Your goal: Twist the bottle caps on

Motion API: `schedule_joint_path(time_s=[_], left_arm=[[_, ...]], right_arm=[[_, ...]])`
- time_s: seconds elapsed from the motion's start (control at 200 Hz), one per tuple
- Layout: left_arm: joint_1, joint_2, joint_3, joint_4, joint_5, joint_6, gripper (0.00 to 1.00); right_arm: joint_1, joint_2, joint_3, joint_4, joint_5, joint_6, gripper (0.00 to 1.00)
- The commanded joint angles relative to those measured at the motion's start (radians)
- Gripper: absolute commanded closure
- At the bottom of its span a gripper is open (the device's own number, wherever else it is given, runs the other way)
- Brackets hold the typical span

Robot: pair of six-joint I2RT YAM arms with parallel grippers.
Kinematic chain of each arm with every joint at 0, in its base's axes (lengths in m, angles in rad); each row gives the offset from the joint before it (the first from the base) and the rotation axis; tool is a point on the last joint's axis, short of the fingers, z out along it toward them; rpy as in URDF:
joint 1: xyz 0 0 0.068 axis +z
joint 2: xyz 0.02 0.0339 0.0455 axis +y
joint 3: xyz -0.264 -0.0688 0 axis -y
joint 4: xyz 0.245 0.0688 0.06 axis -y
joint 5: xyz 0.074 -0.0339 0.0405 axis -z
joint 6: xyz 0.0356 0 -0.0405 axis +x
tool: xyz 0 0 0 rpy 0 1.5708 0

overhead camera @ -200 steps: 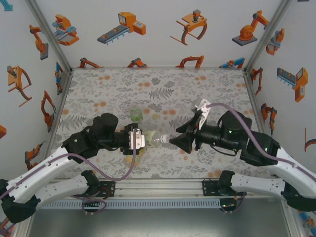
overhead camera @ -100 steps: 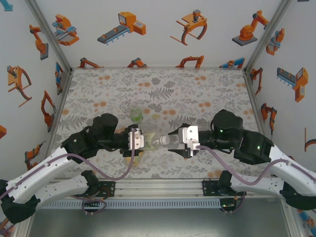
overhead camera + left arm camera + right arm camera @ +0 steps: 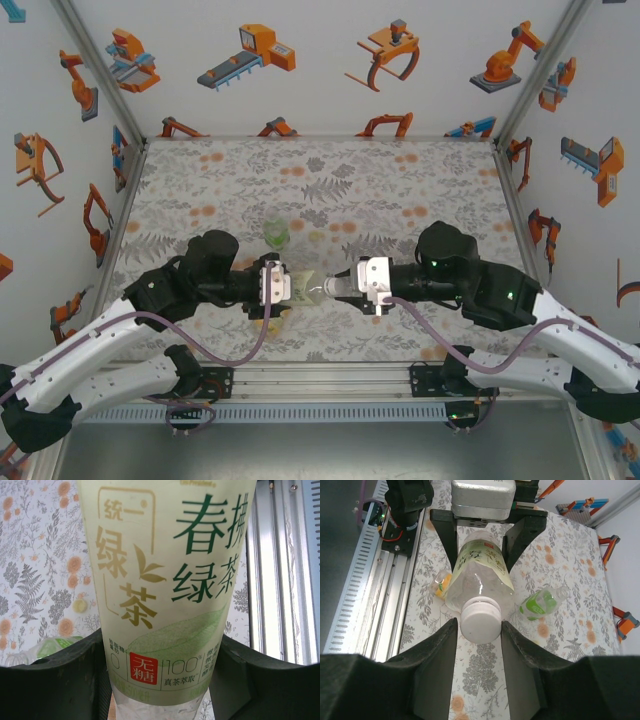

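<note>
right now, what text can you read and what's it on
All on the bottle, left wrist view:
"统一"
"绿茶"
"春拂绿茶"
"无糖" (white on a red square)
"100%"
"真茶萃取"
The tiny columns beside "100%" and the cut-off line at the top edge are too small to read.

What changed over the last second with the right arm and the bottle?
The right tool rolled about its wrist and slid left; its fingers now bracket the white cap on the clear bottle. Whether they clamp it cannot be told. Unchanged: the left tool holds that bottle tilted, cap end up, and the short green bottle lies beyond it.
</note>
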Motion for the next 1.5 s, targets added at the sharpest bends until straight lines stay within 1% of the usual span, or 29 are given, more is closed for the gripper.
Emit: schedule_joint_path(time_s=[0.0, 0.155, 0.195, 0.26, 0.345, 0.441, 0.546, 0.641, 0.701, 0.766, 0.821, 0.891, 0.966, 0.986, 1.052, 1.087, 1.132, 1.197, 1.247, 1.352, 1.412, 1.497], left_arm=[[-0.001, -0.011, 0.038, 0.003, 0.024, -0.014, 1.00], [-0.001, -0.010, 0.038, 0.003, 0.022, -0.014, 1.00], [-0.001, -0.011, 0.040, 0.003, 0.017, -0.014, 1.00], [-0.001, -0.011, 0.040, 0.004, 0.006, -0.013, 1.00], [-0.001, -0.010, 0.039, 0.006, -0.015, -0.014, 1.00], [-0.001, -0.008, 0.035, 0.013, -0.041, -0.016, 1.00], [-0.001, -0.008, 0.027, 0.032, -0.067, -0.014, 1.00], [-0.001, -0.005, 0.020, 0.052, -0.087, -0.010, 1.00], [-0.001, -0.005, 0.018, 0.059, -0.099, -0.004, 1.00], [-0.001, -0.002, 0.018, 0.061, -0.107, 0.004, 1.00], [-0.001, 0.002, 0.020, 0.064, -0.108, 0.008, 1.00], [-0.001, 0.004, 0.022, 0.067, -0.106, 0.012, 1.00], [-0.001, 0.007, 0.023, 0.070, -0.099, 0.014, 1.00], [0.000, 0.008, 0.023, 0.070, -0.098, 0.015, 1.00], [-0.001, 0.011, 0.027, 0.069, -0.094, 0.016, 1.00], [-0.001, 0.013, 0.029, 0.065, -0.088, 0.018, 1.00], [-0.001, 0.012, 0.031, 0.058, -0.081, 0.021, 1.00], [-0.001, 0.013, 0.037, 0.048, -0.070, 0.025, 1.00], [-0.001, 0.013, 0.041, 0.041, -0.058, 0.024, 1.00], [-0.001, 0.010, 0.045, 0.034, -0.032, 0.021, 1.00], [-0.001, 0.010, 0.047, 0.030, -0.021, 0.019, 1.00], [-0.001, 0.011, 0.050, 0.020, -0.013, 0.018, 1.00]], right_arm=[[0.004, -0.010, -0.020, 0.051, -0.008, 0.017, 0.63], [0.004, -0.009, -0.028, 0.056, -0.004, 0.067, 0.77], [0.004, -0.007, -0.030, 0.061, 0.008, 0.109, 0.81], [0.003, -0.001, -0.040, 0.083, 0.053, 0.226, 0.89], [0.003, 0.010, -0.045, 0.102, 0.134, 0.440, 1.00], [0.004, 0.004, -0.078, 0.146, 0.218, 0.704, 1.00], [0.004, -0.012, -0.123, 0.188, 0.343, 1.050, 1.00], [0.004, -0.012, -0.137, 0.119, 0.489, 1.393, 1.00], [0.004, -0.011, -0.145, 0.069, 0.541, 1.596, 1.00], [0.004, -0.014, -0.169, 0.063, 0.557, 1.751, 1.00], [0.004, -0.013, -0.183, 0.080, 0.557, 1.816, 1.00], [0.003, -0.010, -0.171, 0.078, 0.565, 1.817, 1.00], [0.003, -0.002, -0.144, 0.061, 0.566, 1.787, 1.00], [0.004, -0.002, -0.138, 0.062, 0.563, 1.744, 0.96], [0.004, -0.007, -0.116, 0.064, 0.546, 1.650, 0.73], [0.004, -0.011, -0.104, 0.061, 0.538, 1.598, 0.63], [0.003, -0.020, -0.084, 0.054, 0.532, 1.518, 0.55], [0.004, -0.039, -0.058, 0.029, 0.538, 1.421, 0.42], [0.003, -0.055, -0.045, 0.015, 0.556, 1.346, 0.39], [0.004, -0.084, -0.032, 0.031, 0.554, 1.152, 0.36], [0.004, -0.091, -0.027, 0.060, 0.512, 1.009, 0.36], [0.004, -0.092, -0.022, 0.097, 0.414, 0.812, 0.38]])
